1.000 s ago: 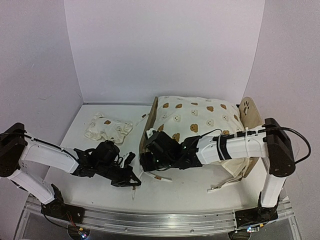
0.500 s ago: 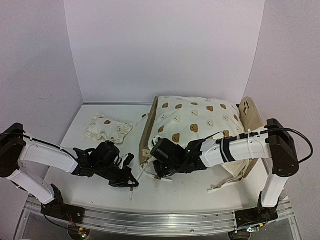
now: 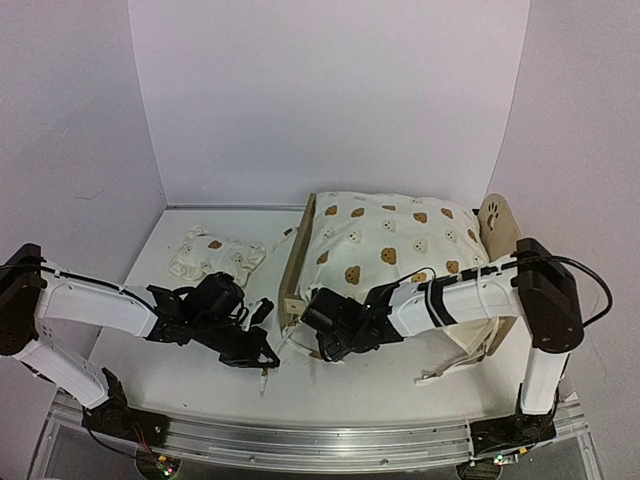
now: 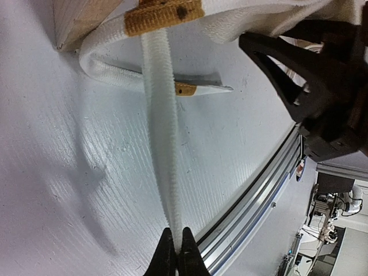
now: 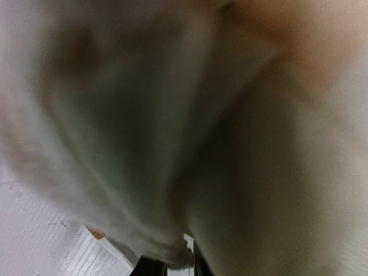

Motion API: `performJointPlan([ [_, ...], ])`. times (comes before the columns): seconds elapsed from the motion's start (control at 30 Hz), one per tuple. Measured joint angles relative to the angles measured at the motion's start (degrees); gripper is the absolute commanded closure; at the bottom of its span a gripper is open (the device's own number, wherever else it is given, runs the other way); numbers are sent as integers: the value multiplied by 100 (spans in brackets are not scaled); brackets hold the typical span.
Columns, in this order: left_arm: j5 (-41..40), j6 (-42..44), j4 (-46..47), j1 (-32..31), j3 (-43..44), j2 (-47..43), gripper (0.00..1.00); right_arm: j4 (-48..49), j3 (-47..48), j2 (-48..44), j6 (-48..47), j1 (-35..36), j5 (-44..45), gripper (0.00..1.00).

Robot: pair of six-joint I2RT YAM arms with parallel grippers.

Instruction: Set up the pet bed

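The pet bed [image 3: 296, 268] is a light-wood frame standing right of centre, its paw-print headboard [image 3: 497, 226] at the right end. A cream bear-print cushion [image 3: 385, 238] lies on it. My left gripper [image 3: 263, 363] sits on the table in front of the bed's left end, shut on a white tie [image 4: 161, 115] that runs from the cushion's corner to the left gripper [image 4: 175, 248]. My right gripper [image 3: 312, 340] is at the bed's front-left corner. In the right wrist view blurred cushion fabric [image 5: 144, 144] fills the frame, and a fold of it sits between the right gripper's opening fingers.
A small cream bear-print pillow [image 3: 213, 255] lies on the table left of the bed. A second tie with a brown tip [image 4: 190, 89] lies flat near the bed corner [image 4: 75, 20]. The table's metal front rail [image 4: 253, 201] runs close in front of the left gripper.
My right gripper has slid a little right and toward the front along the bed's left end and is now opening at cushion fabric. The left arm has barely moved, still holding the tie.
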Motion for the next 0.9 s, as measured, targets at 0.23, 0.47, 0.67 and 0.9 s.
performJointPlan([
  [0.23,42,81,-76,0,31,0,100,-98,-304,-498,-297,-98,-1102,46],
  [0.47,42,127,-153,0,31,-2,100,1008,-1255,-1816,-1067,-61,-3735,57],
  [0.67,-83,120,-249,0,31,-192,100,2437,-973,-597,-1357,-13,-4859,70],
  [0.9,-175,120,-286,0,31,-306,100,3613,-1036,411,-1482,-15,-3379,71],
])
